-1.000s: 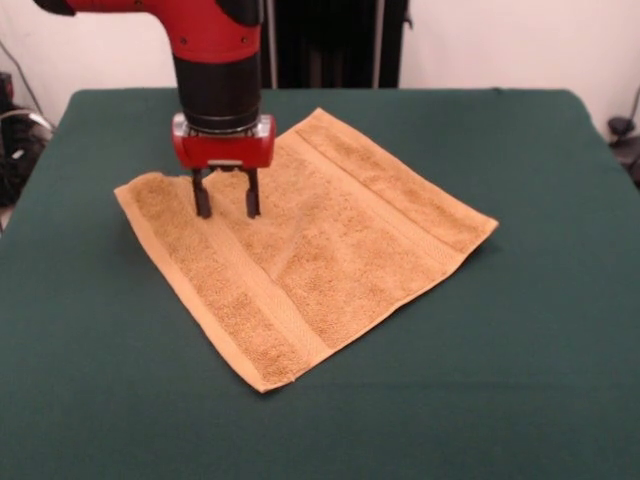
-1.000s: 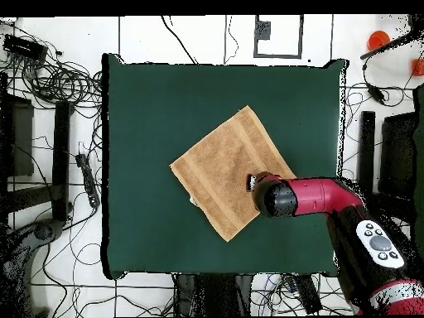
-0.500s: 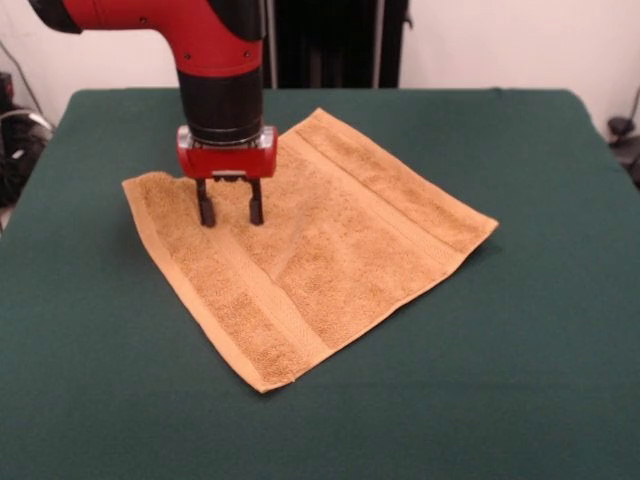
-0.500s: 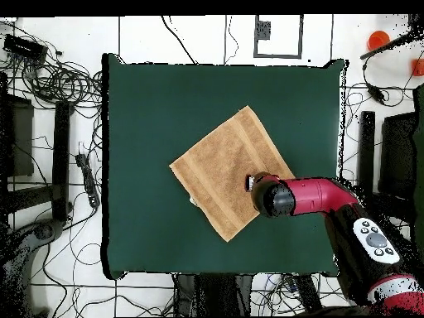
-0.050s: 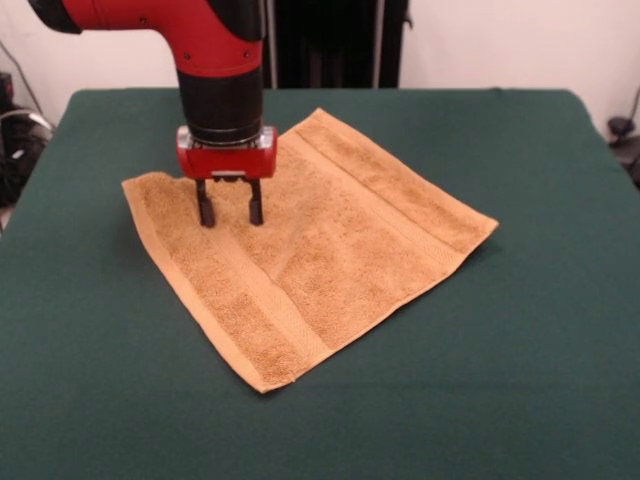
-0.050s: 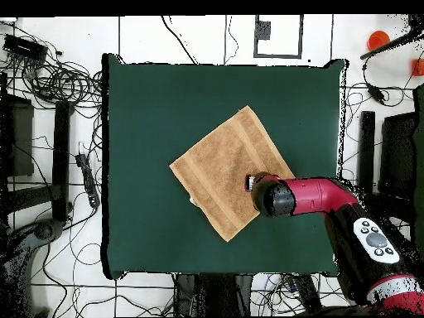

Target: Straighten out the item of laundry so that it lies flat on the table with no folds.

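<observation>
1. Dark green table point(image 5: 540, 330), felt-like and matte, broad and rectangular; pale wall behind it in the front view, white floor strewn with black cables point(image 6: 50, 79) around it in the overhead view.
2. Left of the gripper in the front view: bare green felt, then the towel's left corner, slightly raised and rumpled, close beside the left fingertip.
3. Gripper point(image 5: 230, 215) pointing straight down from a glossy red housing under a black cylindrical wrist; two short dark fingers point(image 5: 205, 208) parted by a moderate gap, nothing between them, tips at or just above the terry surface; contact not clear.
4. Directly beneath and spreading to the right of the gripper: golden-tan towel point(image 5: 330, 250), square, turned like a diamond on the table, looped terry pile with smoother woven border bands along two opposite edges.
5. Below the gripper, toward the near corner: a faint crease running across the cloth; otherwise nearly flat.
6. Far right of the gripper: the towel's right corner lying flat against the felt.
7. Overhead view: red arm point(image 6: 310, 197) reaching in over the towel's corner, small white label point(image 6: 250, 180) showing at the towel's lower-left edge.
</observation>
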You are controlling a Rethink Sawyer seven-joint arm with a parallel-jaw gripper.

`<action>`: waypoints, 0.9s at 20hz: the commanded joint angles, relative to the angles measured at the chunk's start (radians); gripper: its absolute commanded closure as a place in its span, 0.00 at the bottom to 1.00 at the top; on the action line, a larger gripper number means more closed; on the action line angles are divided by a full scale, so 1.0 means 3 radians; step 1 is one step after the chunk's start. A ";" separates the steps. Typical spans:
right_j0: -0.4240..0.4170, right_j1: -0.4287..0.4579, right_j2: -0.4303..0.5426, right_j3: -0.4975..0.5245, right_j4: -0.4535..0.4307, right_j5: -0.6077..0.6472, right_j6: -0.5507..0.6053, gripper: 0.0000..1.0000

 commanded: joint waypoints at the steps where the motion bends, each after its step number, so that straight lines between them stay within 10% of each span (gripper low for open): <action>1: -0.0011 0.0223 0.0371 -0.0321 -0.0259 0.0122 -0.0793 0.00; 18: -0.0374 0.0123 0.0753 -0.0433 -0.0185 0.0653 -0.1469 0.00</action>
